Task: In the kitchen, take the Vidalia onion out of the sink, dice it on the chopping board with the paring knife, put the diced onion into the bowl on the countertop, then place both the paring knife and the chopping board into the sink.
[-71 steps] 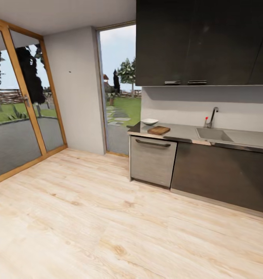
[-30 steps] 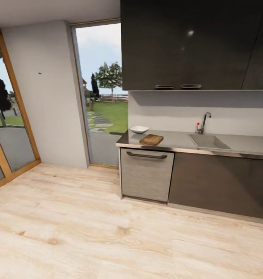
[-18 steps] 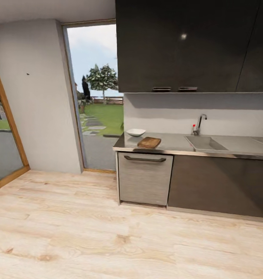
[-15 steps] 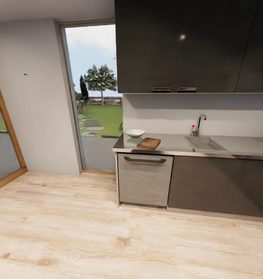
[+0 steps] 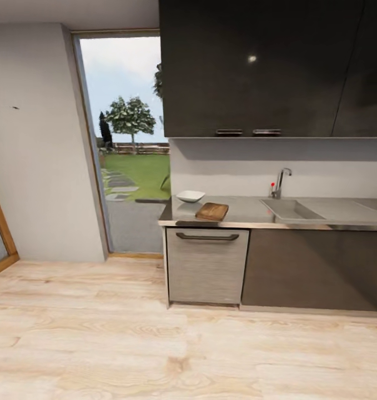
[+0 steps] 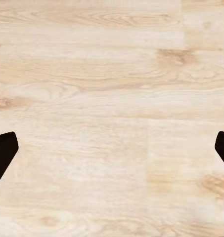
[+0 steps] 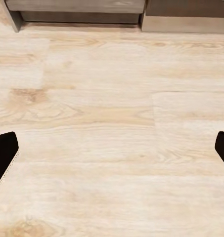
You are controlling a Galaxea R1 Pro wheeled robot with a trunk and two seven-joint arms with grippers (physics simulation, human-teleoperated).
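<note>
I face the kitchen from across the floor. On the light-grey countertop (image 5: pixel 241 212) lies the brown chopping board (image 5: pixel 212 211), with the white bowl (image 5: pixel 190 196) just behind it to its left. The grey sink (image 5: pixel 288 209) is set in further right, below a chrome tap (image 5: pixel 280 182) with a red knob. The Vidalia onion and the paring knife are out of view. My left gripper (image 6: pixel 112 153) is open over bare wood floor, its dark fingertips (image 6: pixel 2 154) far apart. My right gripper (image 7: pixel 112 153) is open too, over floor near the cabinet base.
A steel dishwasher front (image 5: pixel 206 265) with a dark handle sits under the board. Dark lower cabinets (image 5: pixel 316 269) run right, dark upper cabinets (image 5: pixel 266 66) hang above. A tall glass door (image 5: pixel 127 144) and a grey wall (image 5: pixel 35 144) stand left. Pale wood floor (image 5: pixel 155 344) lies between me and the counter.
The whole view has swung and moved closer to the counter: the wooden-framed glass doors have slid off to the left and the counter now faces me squarely. Nothing on the counter has moved.
</note>
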